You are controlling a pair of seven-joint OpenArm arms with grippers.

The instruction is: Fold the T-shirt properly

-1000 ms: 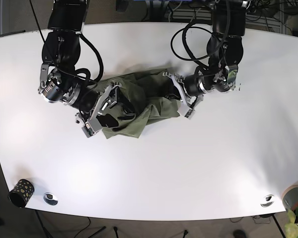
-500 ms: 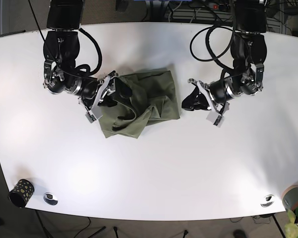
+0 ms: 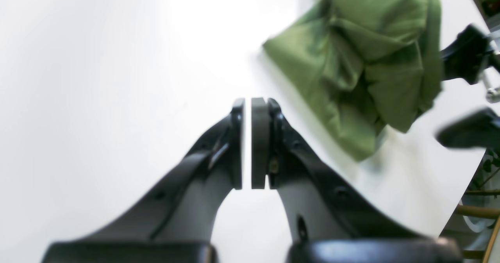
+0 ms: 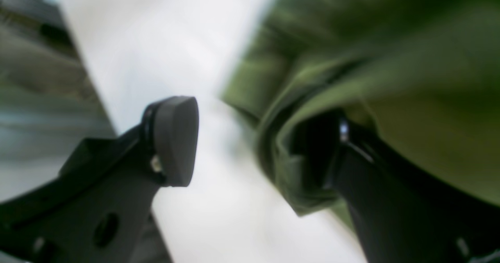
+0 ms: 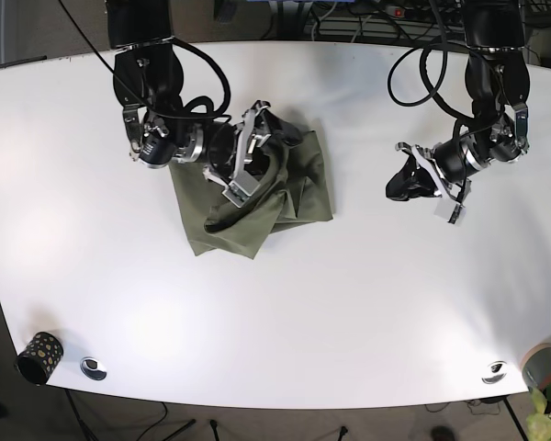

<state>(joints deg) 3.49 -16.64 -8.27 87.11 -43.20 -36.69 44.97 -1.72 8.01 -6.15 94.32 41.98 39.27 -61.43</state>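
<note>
The green T-shirt (image 5: 303, 188) lies crumpled on the white table (image 5: 285, 303), left of centre in the base view. My right gripper (image 5: 255, 154) is over the shirt's upper left part. In the right wrist view it (image 4: 250, 145) is open, and the shirt's fabric (image 4: 410, 99) is draped over one finger while the other finger stands over bare table. My left gripper (image 5: 406, 186) hangs above bare table to the right of the shirt, apart from it. In the left wrist view it (image 3: 247, 106) is shut and empty, with the shirt (image 3: 363, 59) at the upper right.
A patterned cup (image 5: 39, 356) and a metal disc (image 5: 94, 367) sit at the table's front left corner. Another disc (image 5: 494, 371) and a potted plant (image 5: 544, 367) are at the front right. The right gripper's black fingers (image 3: 465, 130) show beside the shirt.
My left gripper has left the shirt's right edge and moved off to the right. My right gripper has swung down and right over the shirt, dragging fabric with it.
</note>
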